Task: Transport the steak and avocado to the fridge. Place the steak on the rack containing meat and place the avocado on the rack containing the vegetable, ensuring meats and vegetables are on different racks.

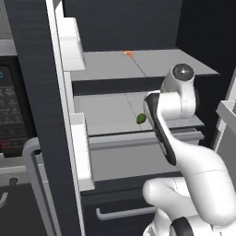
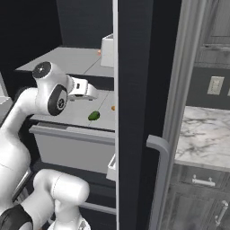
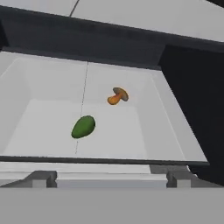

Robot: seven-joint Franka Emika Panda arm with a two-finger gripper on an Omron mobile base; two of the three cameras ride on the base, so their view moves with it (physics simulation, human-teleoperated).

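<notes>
The fridge [image 1: 27, 69] stands open. Its lower grey shelf [image 3: 39, 127] carries the avocado [image 3: 83, 127], a smooth green oval (left of centre in the hand view), long axis running lower left to upper right. Up and right of it, apart, lies the brown-and-orange vegetable [image 3: 117, 96]. The end effector is spread wide, holding nothing.

Fridge interior: two flat grey shelves, the upper shelf [image 1: 156, 64] and the lower shelf [image 3: 122, 131]; one green avocado [image 3: 83, 127]; one brown-and-orange mushroom-like vegetable [image 3: 117, 96]; one tiny orange morsel [image 1: 128, 53]; one grey drawer [image 1: 133, 159]; several white door bins [image 1: 73, 44].
</notes>
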